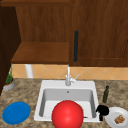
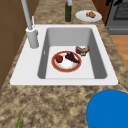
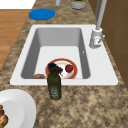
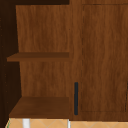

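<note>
My right hand [image 1: 102, 110] hovers low at the sink's front right corner, between the white sink [image 1: 50, 83] and a white plate [image 1: 111, 114] that carries a brown pastry [image 1: 119, 119]. A large red round shape [image 1: 67, 114] covers the front of the basin in the front view. In the basin lies a red-rimmed plate [image 2: 65, 65] [image 3: 65, 74] with a red fruit [image 2: 59, 59] and a dark purple piece [image 2: 72, 57]. A brown round food item [image 2: 82, 49] lies beside it on the basin floor.
A dark green bottle [image 1: 106, 94] [image 3: 54, 83] stands right of the sink, behind the white plate [image 2: 82, 15]. A blue plate [image 1: 16, 112] lies on the left counter, near a potted plant [image 1: 8, 83]. The faucet [image 1: 68, 77] rises behind the basin. Above are an open shelf [image 1: 42, 52] and a cabinet handle [image 4: 76, 98].
</note>
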{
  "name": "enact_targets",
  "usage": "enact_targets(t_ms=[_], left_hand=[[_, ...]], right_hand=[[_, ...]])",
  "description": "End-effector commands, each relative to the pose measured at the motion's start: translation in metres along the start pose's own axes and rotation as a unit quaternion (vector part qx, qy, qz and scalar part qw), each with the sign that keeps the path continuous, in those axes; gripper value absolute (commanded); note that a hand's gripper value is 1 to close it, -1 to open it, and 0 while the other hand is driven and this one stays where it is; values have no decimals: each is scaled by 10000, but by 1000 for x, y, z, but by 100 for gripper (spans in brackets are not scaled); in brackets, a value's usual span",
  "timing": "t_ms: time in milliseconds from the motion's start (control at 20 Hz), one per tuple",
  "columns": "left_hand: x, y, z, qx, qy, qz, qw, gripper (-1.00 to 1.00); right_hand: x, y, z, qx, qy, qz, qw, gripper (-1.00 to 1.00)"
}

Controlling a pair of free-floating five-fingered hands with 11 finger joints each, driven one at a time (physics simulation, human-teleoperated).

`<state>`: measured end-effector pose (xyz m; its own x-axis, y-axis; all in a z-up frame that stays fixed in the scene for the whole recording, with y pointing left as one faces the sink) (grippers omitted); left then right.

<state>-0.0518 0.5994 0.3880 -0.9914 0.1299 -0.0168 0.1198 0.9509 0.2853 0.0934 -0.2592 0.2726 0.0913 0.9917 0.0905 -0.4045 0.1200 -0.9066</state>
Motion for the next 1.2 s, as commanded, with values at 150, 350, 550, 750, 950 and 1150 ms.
enact_targets(t_ms=[150,350,550,750,950,1150], left_hand=[[-11,-40,29,-541,91,-27,9985,-100],[-12,-57,41,-739,135,-38,9972,-100],[-13,-69,51,-981,197,-85,9949,-100],[-14,-81,60,-1216,250,-108,9922,-100],[-16,-98,67,-1366,263,-61,9903,-100],[-19,-121,64,-1363,249,24,9903,-100]], right_hand=[[0,0,0,0,0,0,10000,0],[0,0,0,0,0,0,10000,0],[0,0,0,0,0,0,10000,0],[0,0,0,0,0,0,10000,0],[0,0,0,0,0,0,10000,0],[0,0,0,0,0,0,10000,0]])
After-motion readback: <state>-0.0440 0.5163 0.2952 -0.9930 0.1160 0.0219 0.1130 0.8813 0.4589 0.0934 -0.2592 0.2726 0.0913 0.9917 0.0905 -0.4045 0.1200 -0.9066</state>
